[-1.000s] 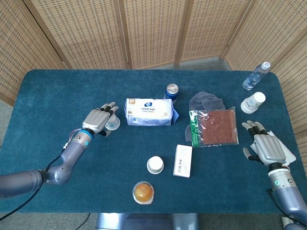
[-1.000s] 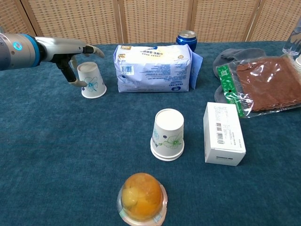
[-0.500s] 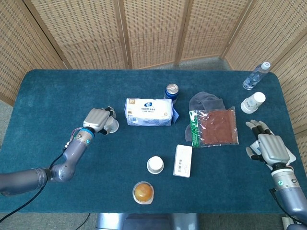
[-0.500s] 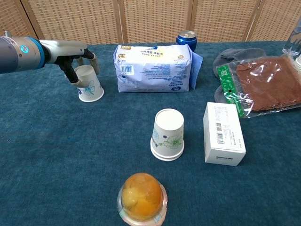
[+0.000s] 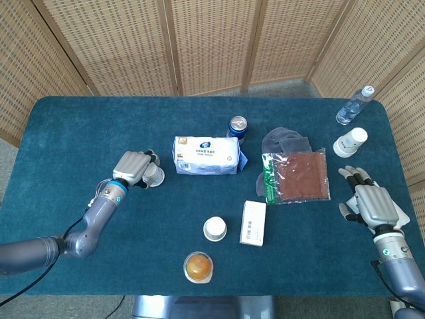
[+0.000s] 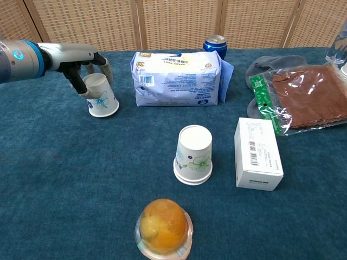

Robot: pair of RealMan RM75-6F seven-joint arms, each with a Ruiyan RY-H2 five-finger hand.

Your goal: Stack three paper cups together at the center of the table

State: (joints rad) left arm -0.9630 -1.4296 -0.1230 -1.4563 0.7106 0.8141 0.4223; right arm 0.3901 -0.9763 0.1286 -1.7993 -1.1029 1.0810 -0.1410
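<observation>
Left robot hand [image 6: 87,64] grips a tilted upside-down cup [image 6: 101,96] beside the tissue pack [image 6: 178,78], right robot hand [image 5: 372,205] hovers open, holding nothing, above the tabletop [image 5: 80,133].

Both arms are smooth silver-grey tubes with a bright blue ring at each wrist and a thin black cable trailing along the left one, ending in a left hand [image 5: 135,167] and right hand [image 5: 373,205] of pale metal plates with pale grey fingertips.
</observation>
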